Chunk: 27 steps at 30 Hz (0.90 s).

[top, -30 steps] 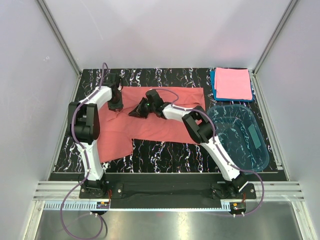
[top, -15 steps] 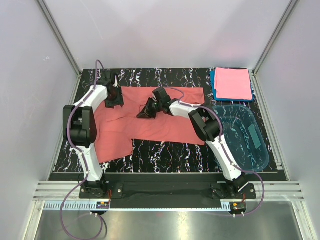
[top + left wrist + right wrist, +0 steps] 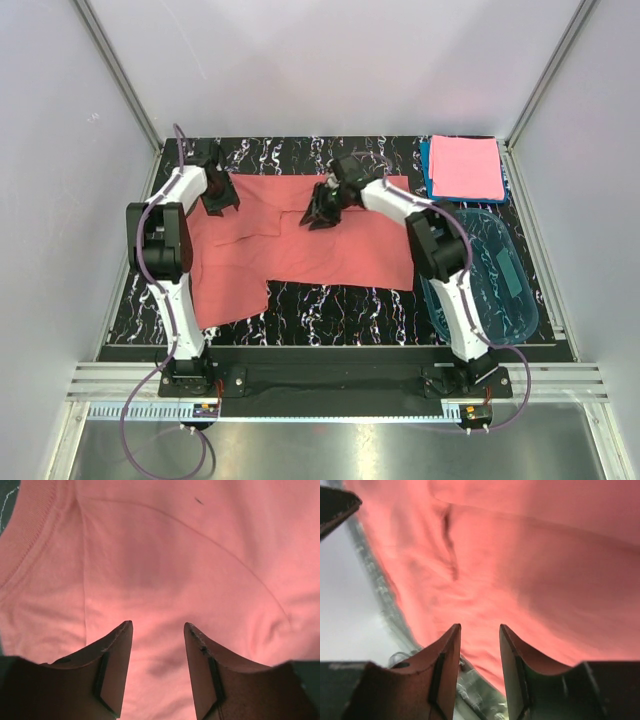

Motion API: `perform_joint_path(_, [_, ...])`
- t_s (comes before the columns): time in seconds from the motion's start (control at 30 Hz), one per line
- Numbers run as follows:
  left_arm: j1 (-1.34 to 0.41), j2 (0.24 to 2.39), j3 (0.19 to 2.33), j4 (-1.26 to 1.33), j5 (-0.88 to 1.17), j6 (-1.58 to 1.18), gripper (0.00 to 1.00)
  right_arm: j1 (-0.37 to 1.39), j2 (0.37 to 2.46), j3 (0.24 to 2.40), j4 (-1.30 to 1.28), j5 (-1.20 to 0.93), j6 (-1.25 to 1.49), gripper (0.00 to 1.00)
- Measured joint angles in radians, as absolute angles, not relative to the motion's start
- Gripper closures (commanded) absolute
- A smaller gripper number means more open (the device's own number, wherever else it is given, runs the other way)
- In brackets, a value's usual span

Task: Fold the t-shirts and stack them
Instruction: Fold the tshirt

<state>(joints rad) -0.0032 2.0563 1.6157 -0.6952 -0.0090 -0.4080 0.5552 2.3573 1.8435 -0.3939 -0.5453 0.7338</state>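
Left gripper (image 3: 157,625) and right gripper (image 3: 480,626) hung slightly parted, empty, over the salmon t-shirt (image 3: 300,250). They were likely placed to flatten it for folding.

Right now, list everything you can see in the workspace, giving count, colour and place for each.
salmon t-shirt: one, salmon red, partly folded, across the middle of the table.
pink t-shirt: one, light pink, folded square, far right corner, on top of the blue one.
blue t-shirt: one, blue, folded under the pink one, only its edges showing.
plastic tub: one, clear blue, right side of the table, nearer than the folded stack.
table: one, black with white marbling.
left arm, right arm: two, white and black, bases at the near edge.
left pincer: one, open, over the shirt's far left part.
right pincer: one, open, over the shirt's far middle.
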Motion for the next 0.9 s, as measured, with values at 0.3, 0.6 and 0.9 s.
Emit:
perform_joint_path(0.3, [0.085, 2.231, 1.787, -0.833, -0.067, -0.627, 0.49, 0.342, 2.245, 1.953, -0.706, -0.221, 0.454, 0.58])
perform_joint_path(0.6, [0.228, 2.247, 1.820, -0.926, -0.097, -0.636, 0.50, 0.196, 2.257, 2.008, -0.817, -0.133, 0.417, 0.58])
perform_joint_path(0.9, [0.256, 2.194, 1.734, -0.873, -0.068, -0.565, 0.50, 0.144, 2.343, 2.022, -0.705, -0.329, 0.565, 0.47])
